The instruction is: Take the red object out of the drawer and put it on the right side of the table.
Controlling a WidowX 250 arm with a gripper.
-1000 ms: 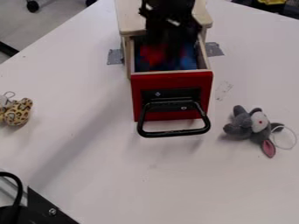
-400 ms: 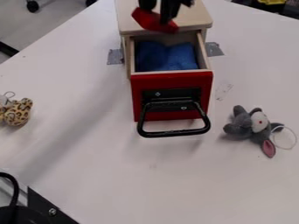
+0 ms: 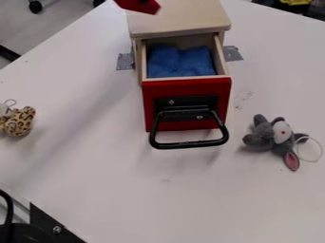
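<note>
The gripper (image 3: 143,1) is clamped on the red object (image 3: 132,5); removal looks done; next, rightward carry, lowering, release.

The red object (image 3: 136,5) is at the top edge, drawer (image 3: 187,87) open.

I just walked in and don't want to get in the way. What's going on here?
A robot arm is emptying a drawer. The red object is out, up at the top edge of the camera view, probably carried by the arm and seemingly not yet set down. The drawer stands open with something blue inside, and a gray plush toy lies on the table.
</note>
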